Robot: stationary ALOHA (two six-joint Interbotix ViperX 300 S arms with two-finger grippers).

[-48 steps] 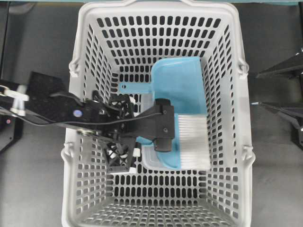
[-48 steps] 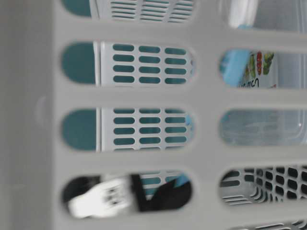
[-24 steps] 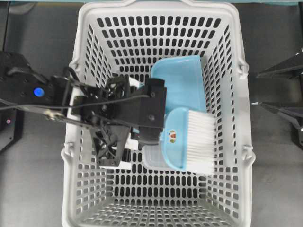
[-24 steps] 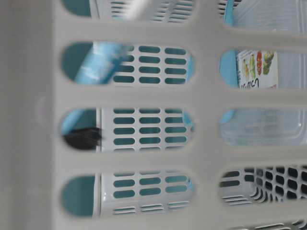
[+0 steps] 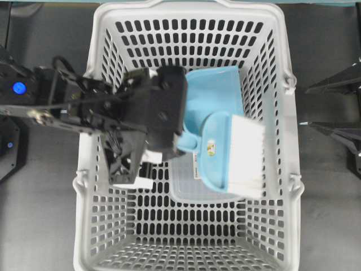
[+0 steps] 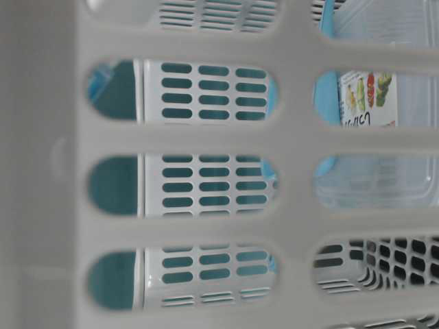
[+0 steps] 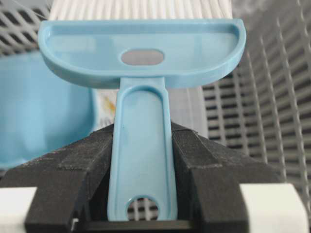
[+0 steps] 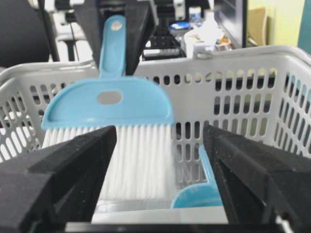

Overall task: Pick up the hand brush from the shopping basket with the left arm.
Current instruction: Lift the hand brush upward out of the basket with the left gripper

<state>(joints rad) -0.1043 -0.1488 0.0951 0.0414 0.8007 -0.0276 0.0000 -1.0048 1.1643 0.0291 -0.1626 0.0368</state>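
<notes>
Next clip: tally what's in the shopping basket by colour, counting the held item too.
Light blue: 2, the hand brush held by the left tool and the dustpan.
Clear: 1, a lidded container on the basket floor.
Total: 3

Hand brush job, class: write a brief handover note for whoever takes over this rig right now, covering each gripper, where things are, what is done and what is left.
Left gripper: shut on the handle of the small light-blue plastic hand brush, white bristles hanging down.
Right gripper: open, empty, outside the large light-grey slotted shopping basket.
Brush head is raised to about rim height in the right wrist view; the light-blue dustpan and clear lidded box remain inside.
Done: grasp and lift. Left: bring the brush fully clear of the basket.
</notes>
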